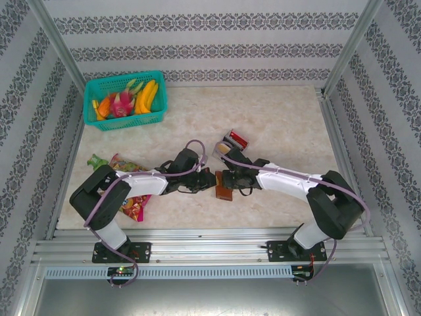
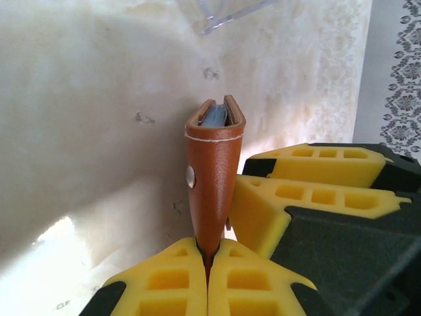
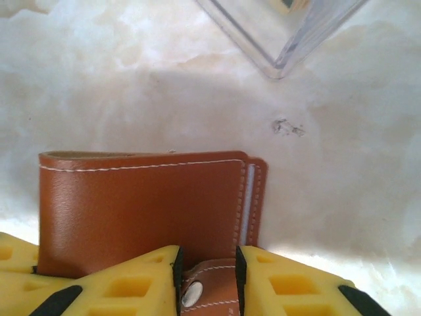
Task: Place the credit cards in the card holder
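The brown leather card holder (image 1: 224, 192) is held up off the marble table between my two grippers. My left gripper (image 2: 208, 247) is shut on its lower edge, so I see the card holder (image 2: 214, 164) end-on with grey sleeves inside. My right gripper (image 3: 207, 260) faces the flat cover of the card holder (image 3: 145, 204). Its pads are open on both sides of the snap tab (image 3: 209, 289). The right gripper's yellow fingers (image 2: 302, 191) sit beside the holder. The credit cards (image 1: 235, 140), red and tan, stand upright in a clear stand just behind the grippers.
A corner of the clear stand (image 3: 289, 33) lies close ahead of the holder. A teal basket of fruit (image 1: 125, 100) sits at the back left. A colourful snack packet (image 1: 133, 201) lies under the left arm. Patterned walls and metal posts close in the table.
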Controlling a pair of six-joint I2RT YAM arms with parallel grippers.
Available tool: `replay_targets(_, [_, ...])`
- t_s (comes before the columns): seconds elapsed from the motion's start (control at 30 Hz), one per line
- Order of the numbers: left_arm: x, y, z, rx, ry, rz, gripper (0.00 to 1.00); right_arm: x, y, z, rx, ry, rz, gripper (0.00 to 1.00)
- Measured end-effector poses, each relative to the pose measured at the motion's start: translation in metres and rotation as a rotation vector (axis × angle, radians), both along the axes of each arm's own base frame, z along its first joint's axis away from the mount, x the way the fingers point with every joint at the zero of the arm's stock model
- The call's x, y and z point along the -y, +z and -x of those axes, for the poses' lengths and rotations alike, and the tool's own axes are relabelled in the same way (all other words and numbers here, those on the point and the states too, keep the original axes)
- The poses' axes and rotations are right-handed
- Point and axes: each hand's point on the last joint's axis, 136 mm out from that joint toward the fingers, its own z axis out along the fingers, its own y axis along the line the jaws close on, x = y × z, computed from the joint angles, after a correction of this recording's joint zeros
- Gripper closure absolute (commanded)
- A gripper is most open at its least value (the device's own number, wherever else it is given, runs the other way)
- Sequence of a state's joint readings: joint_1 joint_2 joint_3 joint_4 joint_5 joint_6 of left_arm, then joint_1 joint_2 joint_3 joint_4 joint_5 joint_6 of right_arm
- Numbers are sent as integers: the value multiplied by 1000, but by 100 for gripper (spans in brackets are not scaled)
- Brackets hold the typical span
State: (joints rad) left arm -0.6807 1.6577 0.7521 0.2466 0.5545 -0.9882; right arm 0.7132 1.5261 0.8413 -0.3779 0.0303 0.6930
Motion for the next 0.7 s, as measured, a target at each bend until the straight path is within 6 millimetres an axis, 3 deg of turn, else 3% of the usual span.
replay_targets(0.13, [-4,5,-2,15,15,3,100,51,-24,11,-68,-83,141,72])
replay_targets(0.2, [-4,6,-2,15,14,3,100,66,-30,19,-102,-97,186,71])
replay_targets(0.33, [-5,4,-1,16,7,-6,100,65,-23,21,-93,-95,172,68])
replay_targets(0.53, [-7,2,1,7,3,-19,100,44,14,5,-10,-94,-25,48])
replay_targets(0.7, [-5,4,-1,8,3,-18,100,36,13,0,-36,-104,-127,40])
